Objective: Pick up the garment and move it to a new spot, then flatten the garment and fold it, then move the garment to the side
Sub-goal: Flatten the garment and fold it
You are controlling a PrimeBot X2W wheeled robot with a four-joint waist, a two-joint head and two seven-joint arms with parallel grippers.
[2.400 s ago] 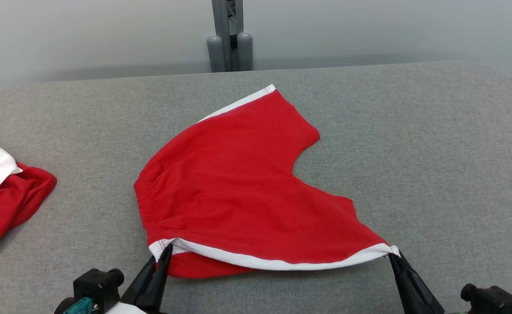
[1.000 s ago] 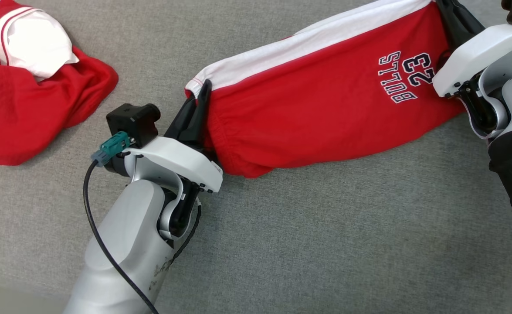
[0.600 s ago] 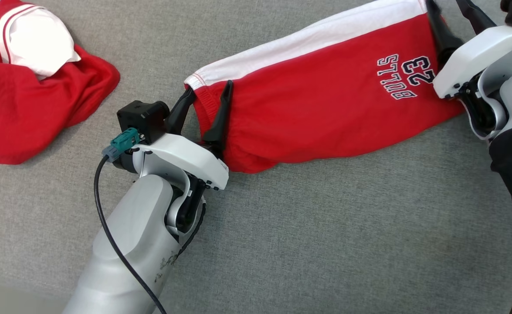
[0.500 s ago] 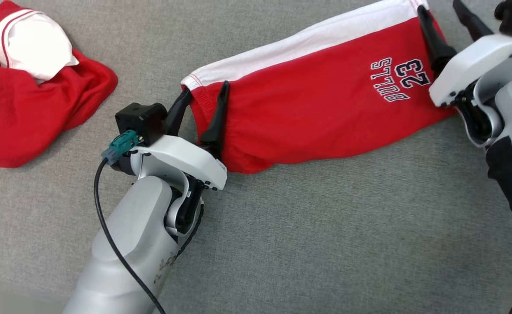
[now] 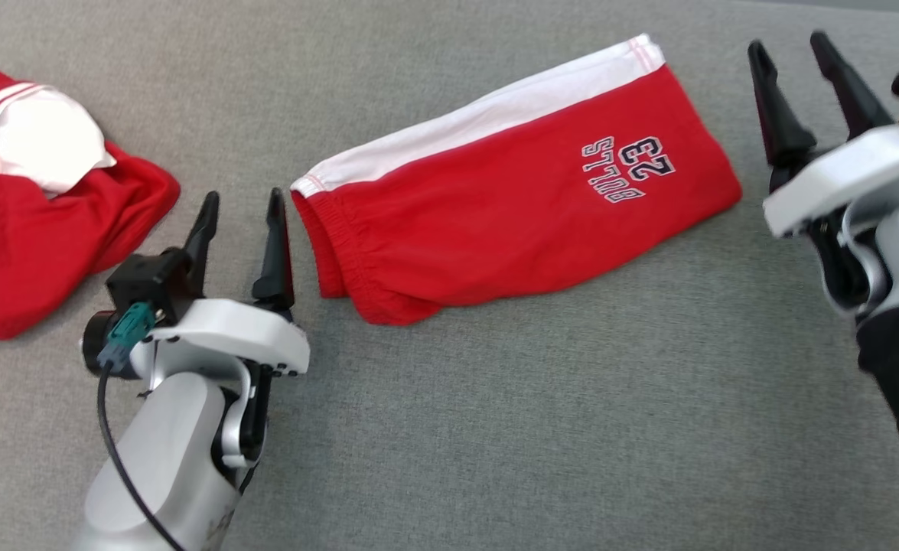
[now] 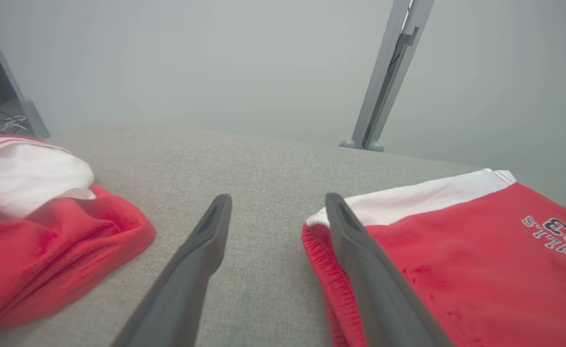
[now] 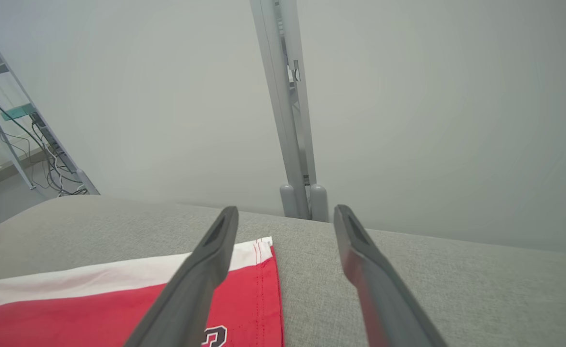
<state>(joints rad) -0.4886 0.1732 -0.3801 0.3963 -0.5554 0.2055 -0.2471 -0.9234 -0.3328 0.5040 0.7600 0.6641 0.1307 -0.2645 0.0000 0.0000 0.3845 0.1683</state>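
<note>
The shorts (image 5: 510, 199) were found folded flat, with the left gripper (image 5: 242, 196) and right gripper (image 5: 786, 42) spread empty beside them; only the sideways move was judged left.

L hand (image 5: 242, 194), R hand (image 5: 786, 40) open.

The garment (image 5: 495, 229) was bright red with a broad white band along one edge (thin red stitching crossed the band's end) and dark navy lettering and numerals outlined in white. The second garment (image 5: 28, 229) was the same red, with a white patch and red-striped white trim. The fabric surface (image 5: 533, 428) was flecked grey, and the left gripper (image 5: 242, 200) had black fingers (image 5: 273, 245), a white housing and a teal connector (image 5: 124, 325).
</note>
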